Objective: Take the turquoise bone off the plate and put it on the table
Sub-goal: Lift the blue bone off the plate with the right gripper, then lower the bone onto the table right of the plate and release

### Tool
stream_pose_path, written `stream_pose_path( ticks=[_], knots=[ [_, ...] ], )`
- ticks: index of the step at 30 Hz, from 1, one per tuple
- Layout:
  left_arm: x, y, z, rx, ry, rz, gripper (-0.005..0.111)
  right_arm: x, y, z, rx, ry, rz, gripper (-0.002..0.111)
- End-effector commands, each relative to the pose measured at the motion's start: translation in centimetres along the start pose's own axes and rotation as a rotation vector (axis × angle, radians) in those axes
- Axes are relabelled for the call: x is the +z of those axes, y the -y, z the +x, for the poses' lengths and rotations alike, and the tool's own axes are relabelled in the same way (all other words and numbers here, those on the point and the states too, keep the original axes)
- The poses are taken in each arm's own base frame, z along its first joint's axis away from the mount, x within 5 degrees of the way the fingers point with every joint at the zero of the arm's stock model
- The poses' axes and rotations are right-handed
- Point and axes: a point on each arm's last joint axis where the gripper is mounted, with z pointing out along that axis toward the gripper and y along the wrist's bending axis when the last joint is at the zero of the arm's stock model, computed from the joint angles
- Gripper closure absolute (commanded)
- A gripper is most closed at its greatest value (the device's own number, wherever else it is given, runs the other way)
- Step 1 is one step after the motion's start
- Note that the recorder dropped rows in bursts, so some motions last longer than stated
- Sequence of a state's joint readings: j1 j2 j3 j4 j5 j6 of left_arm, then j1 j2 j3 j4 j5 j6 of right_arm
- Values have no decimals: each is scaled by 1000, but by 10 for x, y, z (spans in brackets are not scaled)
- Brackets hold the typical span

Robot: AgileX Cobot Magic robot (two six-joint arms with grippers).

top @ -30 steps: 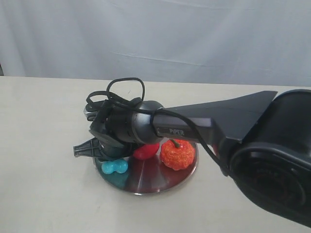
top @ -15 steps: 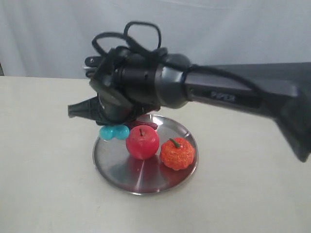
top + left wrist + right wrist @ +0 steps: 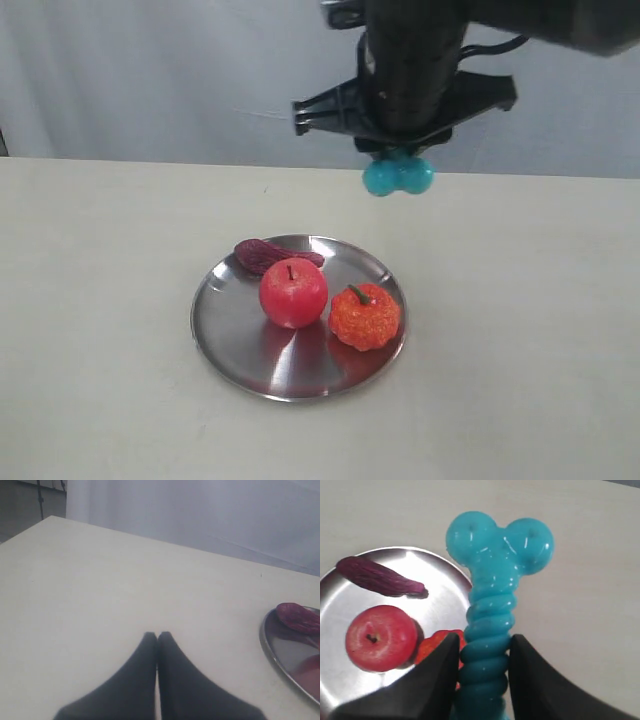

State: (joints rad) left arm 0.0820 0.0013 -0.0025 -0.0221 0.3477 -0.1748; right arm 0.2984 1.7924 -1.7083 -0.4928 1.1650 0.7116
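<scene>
The turquoise bone (image 3: pixel 398 176) hangs high in the air, behind and above the plate's far right rim, knobbed end down. My right gripper (image 3: pixel 398 152) is shut on its ribbed shaft (image 3: pixel 487 630), with the black fingers (image 3: pixel 442 665) pressed on both sides. The silver plate (image 3: pixel 235 340) lies on the cream table (image 3: pixel 100 300) and holds fruit only. My left gripper (image 3: pixel 157 636) is shut with nothing in it, well above the bare table, out to the left of the plate. It does not show in the exterior view.
On the plate sit a red apple (image 3: pixel 293 292), an orange bumpy fruit (image 3: pixel 365 316) and a dark purple-maroon elongated piece (image 3: pixel 265 255). A pale curtain (image 3: pixel 150 80) closes off the back. Bare table surrounds the plate.
My right gripper has lifted the turquoise bone off the plate's left side, risen, and swung right and back. The apple and the purple piece are now uncovered.
</scene>
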Motion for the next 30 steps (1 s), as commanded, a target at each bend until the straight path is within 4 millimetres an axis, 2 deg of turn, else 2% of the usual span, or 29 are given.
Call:
stream_pose_path(
  ticks=[1, 4, 9, 12, 14, 23, 30],
  knots=[
    [0, 0, 0, -2, 4, 0, 107, -5, 43, 6, -9, -1, 48, 109],
    [0, 0, 0, -2, 4, 0, 107, 14, 59, 27, -14, -18, 41, 109],
    [0, 0, 0, -2, 4, 0, 107, 81, 82, 83, 53, -38, -46, 109],
    [0, 0, 0, -2, 4, 0, 107, 104, 96, 101, 104, -10, -94, 109],
    [0, 0, 0, -2, 4, 0, 107, 116, 102, 108, 118, -25, -93, 109],
    [0, 0, 0, -2, 4, 0, 107, 165, 88, 126, 85, -104, -118, 109],
    [0, 0, 0, -2, 4, 0, 107, 186, 80, 134, 77, -120, -147, 109]
  ],
)
